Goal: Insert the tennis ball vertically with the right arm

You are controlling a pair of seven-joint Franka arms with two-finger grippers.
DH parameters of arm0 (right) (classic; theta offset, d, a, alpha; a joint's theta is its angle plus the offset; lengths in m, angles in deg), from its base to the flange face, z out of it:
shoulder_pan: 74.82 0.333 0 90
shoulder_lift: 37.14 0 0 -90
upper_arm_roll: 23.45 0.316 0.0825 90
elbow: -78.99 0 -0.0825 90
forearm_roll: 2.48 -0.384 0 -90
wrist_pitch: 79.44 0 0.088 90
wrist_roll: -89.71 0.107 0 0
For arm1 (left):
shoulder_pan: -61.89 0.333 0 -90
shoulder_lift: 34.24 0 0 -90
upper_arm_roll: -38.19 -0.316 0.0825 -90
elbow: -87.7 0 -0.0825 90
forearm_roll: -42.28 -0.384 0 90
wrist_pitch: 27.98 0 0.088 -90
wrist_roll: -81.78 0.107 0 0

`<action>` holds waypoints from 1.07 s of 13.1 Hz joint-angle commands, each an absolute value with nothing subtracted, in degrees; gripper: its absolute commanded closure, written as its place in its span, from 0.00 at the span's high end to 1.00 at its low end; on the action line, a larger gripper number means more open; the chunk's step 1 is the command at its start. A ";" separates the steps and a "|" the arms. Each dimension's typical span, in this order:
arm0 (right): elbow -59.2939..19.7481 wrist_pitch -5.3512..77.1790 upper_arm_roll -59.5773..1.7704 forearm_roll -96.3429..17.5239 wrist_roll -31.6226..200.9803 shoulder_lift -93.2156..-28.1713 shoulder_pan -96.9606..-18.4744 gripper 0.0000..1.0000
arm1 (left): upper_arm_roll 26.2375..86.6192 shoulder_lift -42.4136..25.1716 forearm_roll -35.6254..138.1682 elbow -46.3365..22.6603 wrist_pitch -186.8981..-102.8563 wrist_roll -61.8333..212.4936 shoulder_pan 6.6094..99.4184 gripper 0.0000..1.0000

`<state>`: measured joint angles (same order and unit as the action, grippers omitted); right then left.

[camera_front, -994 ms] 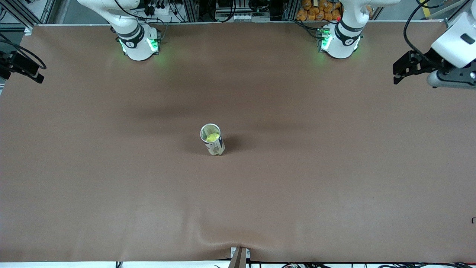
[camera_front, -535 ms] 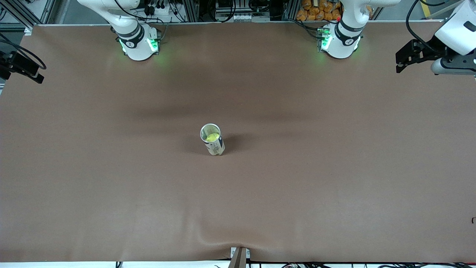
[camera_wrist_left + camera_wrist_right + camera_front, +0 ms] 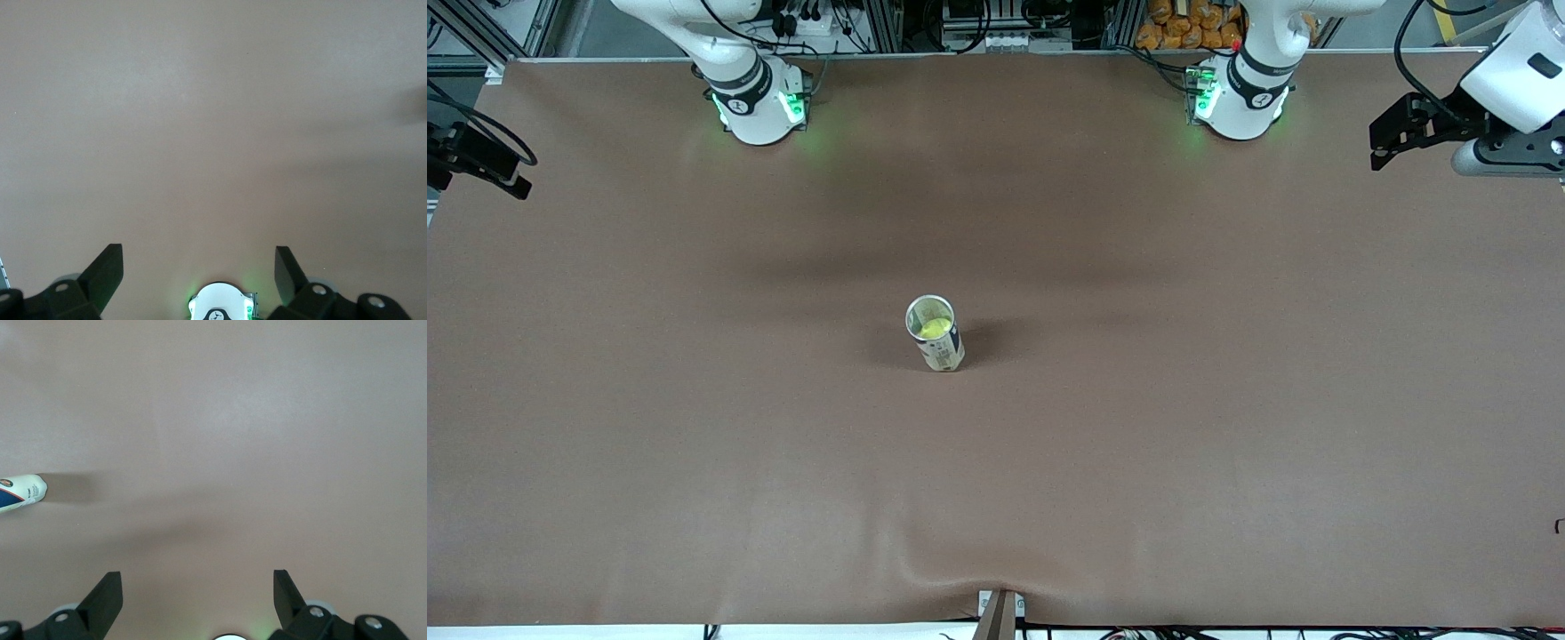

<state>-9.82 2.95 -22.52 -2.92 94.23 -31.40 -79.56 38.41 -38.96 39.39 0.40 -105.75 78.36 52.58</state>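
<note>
Tennis ball (image 3: 935, 327) sitting inside the upright can (image 3: 935, 345), mid-counter (image 3: 1227, 400).
I'm hanging my right claw (image 3: 197, 588) released, empty, over bare counter; left claw (image 3: 199, 267) is waiting, likewise released. Ball is looking light, fuzzy, squashy; gripping across its middle seems best.

You see a brown surface (image 3: 1227, 427) that looks matt and soft, like cloth or paper, with a small wrinkle at the edge nearest the front camera. The can (image 3: 935, 335) has a shiny metal-looking rim and a smooth printed wrap. The ball (image 3: 934, 327) inside looks fuzzy and yellow-green. The arm bases (image 3: 758, 102) look like smooth, glossy white plastic. The pincer fingers (image 3: 101, 275) look like matt black plastic.
</note>
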 commanded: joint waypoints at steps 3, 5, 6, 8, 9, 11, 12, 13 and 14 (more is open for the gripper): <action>-8.73 2.30 -22.22 -2.12 95.16 -31.69 -79.82 1.00 | 37.84 -40.22 39.65 1.38 -105.32 78.44 52.40 1.00; -8.73 2.38 -22.22 -2.12 95.16 -31.69 -79.82 1.00 | 37.66 -40.04 39.73 1.30 -105.23 78.18 52.48 1.00; -8.73 2.30 -22.22 -2.12 95.16 -31.69 -79.83 1.00 | 37.66 -39.87 39.73 1.21 -105.23 78.00 52.48 1.00; -8.73 2.30 -22.14 -2.12 95.16 -31.69 -79.74 1.00 | 37.58 -39.60 39.56 0.87 -105.23 78.35 53.09 1.00; -8.73 2.30 -22.14 -2.12 95.16 -31.69 -79.74 1.00 | 37.58 -39.08 39.82 0.86 -105.32 78.70 54.14 1.00; -8.73 2.30 -22.14 -2.12 95.16 -31.69 -79.74 1.00 | 37.58 -37.85 40.17 0.95 -107.24 78.79 55.73 1.00; -8.73 2.30 -22.22 -2.12 95.16 -31.69 -79.74 1.00 | 37.66 -37.32 40.26 0.86 -108.65 78.88 55.82 1.00; -8.73 2.30 -22.22 -2.12 95.16 -31.69 -79.74 1.00 | 37.66 -37.23 40.26 0.69 -110.31 78.88 55.82 1.00; -8.73 2.30 -22.22 -2.12 95.16 -31.69 -79.82 1.00 | 37.66 -37.32 40.17 0.16 -111.98 78.88 55.65 1.00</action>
